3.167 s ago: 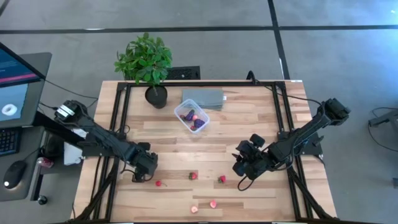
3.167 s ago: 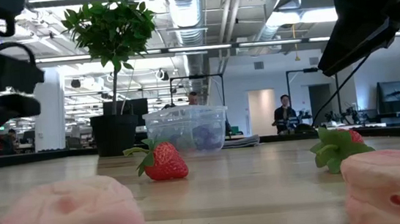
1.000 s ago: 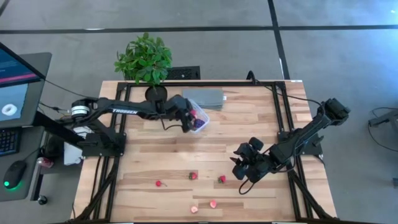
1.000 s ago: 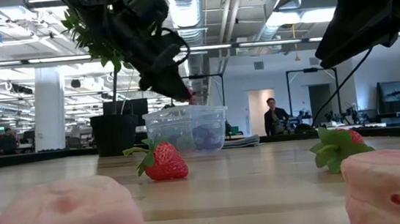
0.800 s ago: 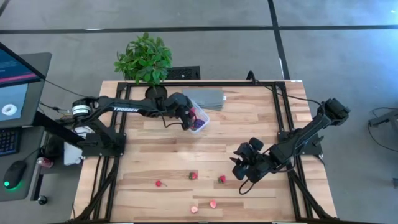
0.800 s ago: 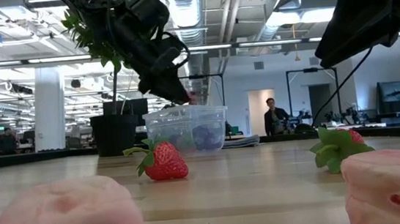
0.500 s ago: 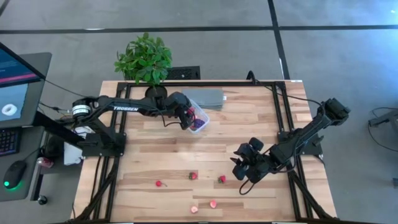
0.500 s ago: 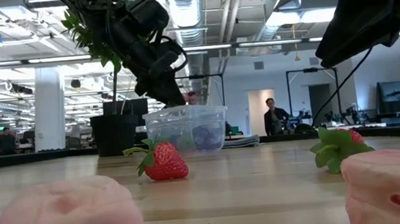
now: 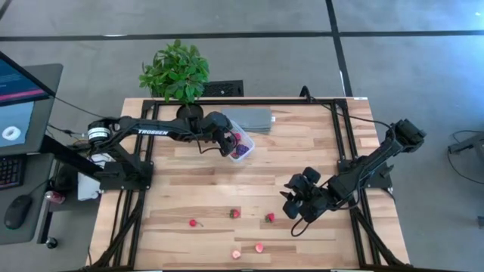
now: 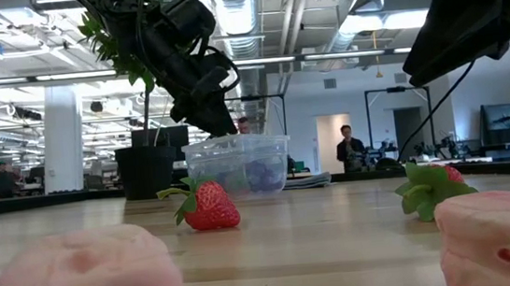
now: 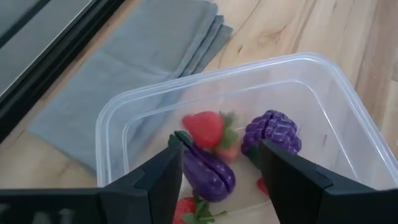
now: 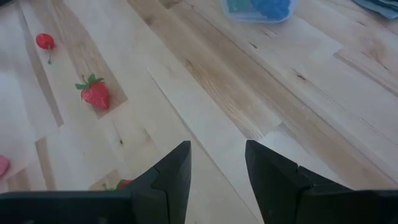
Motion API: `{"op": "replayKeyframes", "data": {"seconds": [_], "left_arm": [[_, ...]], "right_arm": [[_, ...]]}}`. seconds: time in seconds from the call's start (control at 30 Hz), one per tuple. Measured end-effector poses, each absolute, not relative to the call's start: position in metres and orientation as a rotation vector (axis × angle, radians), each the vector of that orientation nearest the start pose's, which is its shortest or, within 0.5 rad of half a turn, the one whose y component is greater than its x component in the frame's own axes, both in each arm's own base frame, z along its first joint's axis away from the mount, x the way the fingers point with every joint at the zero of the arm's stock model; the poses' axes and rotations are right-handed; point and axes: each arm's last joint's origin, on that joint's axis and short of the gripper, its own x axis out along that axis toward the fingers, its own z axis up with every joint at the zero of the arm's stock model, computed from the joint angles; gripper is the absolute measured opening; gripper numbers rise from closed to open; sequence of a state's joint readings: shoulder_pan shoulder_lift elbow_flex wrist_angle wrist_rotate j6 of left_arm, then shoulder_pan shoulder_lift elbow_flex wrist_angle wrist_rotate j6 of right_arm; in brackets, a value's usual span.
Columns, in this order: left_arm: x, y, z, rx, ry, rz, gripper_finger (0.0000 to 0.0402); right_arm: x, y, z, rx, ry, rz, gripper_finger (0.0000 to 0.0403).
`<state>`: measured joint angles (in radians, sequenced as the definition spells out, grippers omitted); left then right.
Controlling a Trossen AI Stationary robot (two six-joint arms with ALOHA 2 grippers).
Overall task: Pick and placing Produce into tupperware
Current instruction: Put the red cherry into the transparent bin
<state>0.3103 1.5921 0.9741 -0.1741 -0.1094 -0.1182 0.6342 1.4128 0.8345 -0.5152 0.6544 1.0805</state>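
The clear tupperware [image 9: 242, 146] stands on the table's far middle. My left gripper [image 9: 228, 143] hovers open just above it [image 11: 217, 155]. Inside, below the fingers, lie a red strawberry [image 11: 204, 129], a dark purple eggplant-like piece [image 11: 210, 172], a purple grape cluster [image 11: 272, 132] and another red piece [image 11: 186, 208]. My right gripper [image 9: 290, 204] hangs open over the table's right middle [image 12: 216, 163]. Loose produce lies near the near edge: a cherry [image 9: 193, 223], two strawberries [image 9: 235, 213] [image 9: 269, 217] and two pale pink pieces [image 9: 237, 254] [image 9: 259, 247].
A grey folded slab [image 9: 248, 119] lies just beyond the tupperware, and a potted plant [image 9: 175, 75] stands at the far left corner. Black frame rails run along the table's left, right and far edges. A person stands in the room behind [image 10: 346, 148].
My left gripper has risen and moved from the table's left side to over the tupperware. The right arm and the loose produce have kept still.
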Motion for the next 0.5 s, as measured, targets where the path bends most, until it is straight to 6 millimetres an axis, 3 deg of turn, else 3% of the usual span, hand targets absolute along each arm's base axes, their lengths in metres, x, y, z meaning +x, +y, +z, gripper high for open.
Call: {"op": "replayKeyframes", "data": {"seconds": [0.17, 0.5], "left_arm": [[0.314, 0.101, 0.209, -0.231, 0.755, 0.336, 0.0215], [0.321, 0.084, 0.247, -0.156, 0.752, 0.063, 0.0217]], "right_arm": [[0.218, 0.139, 0.2, 0.356, 0.731, -0.458, 0.0175], [0.218, 0.139, 0.2, 0.35, 0.735, -0.456, 0.0175]]}}
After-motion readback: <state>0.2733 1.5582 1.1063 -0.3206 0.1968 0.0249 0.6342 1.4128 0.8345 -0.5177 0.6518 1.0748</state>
